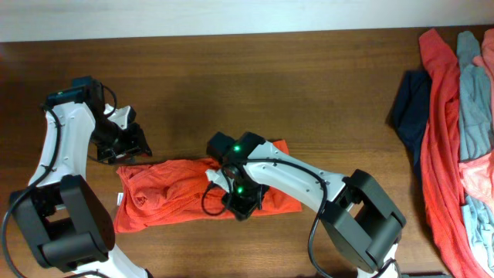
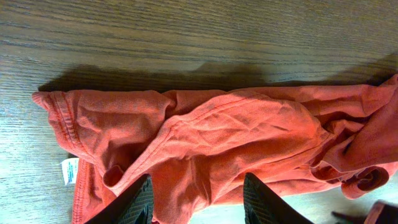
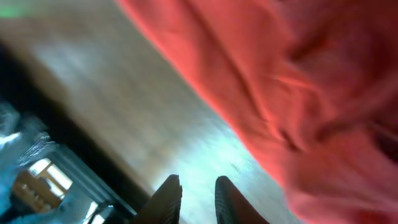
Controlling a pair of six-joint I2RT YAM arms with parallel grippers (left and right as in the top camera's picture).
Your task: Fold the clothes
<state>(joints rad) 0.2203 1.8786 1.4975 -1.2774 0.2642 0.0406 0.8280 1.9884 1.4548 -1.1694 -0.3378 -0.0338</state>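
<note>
The orange-red T-shirt (image 1: 181, 193) lies bunched in a long strip on the wooden table, its white tag (image 2: 69, 170) at the left end. My left gripper (image 1: 127, 152) hovers at the strip's far left corner. In the left wrist view its fingers (image 2: 198, 200) are open, with the shirt (image 2: 217, 137) below and between them, not gripped. My right gripper (image 1: 244, 207) is over the strip's right part. In the blurred right wrist view its fingers (image 3: 196, 190) are a little apart and empty over bare wood, with the shirt (image 3: 298, 93) beside them.
More clothes lie heaped at the table's right edge: a red garment (image 1: 438, 116), a grey-blue one (image 1: 471, 93), a navy one (image 1: 409, 100) and a pink one (image 1: 482, 177). The table's front edge (image 3: 74, 130) runs well away from the right gripper.
</note>
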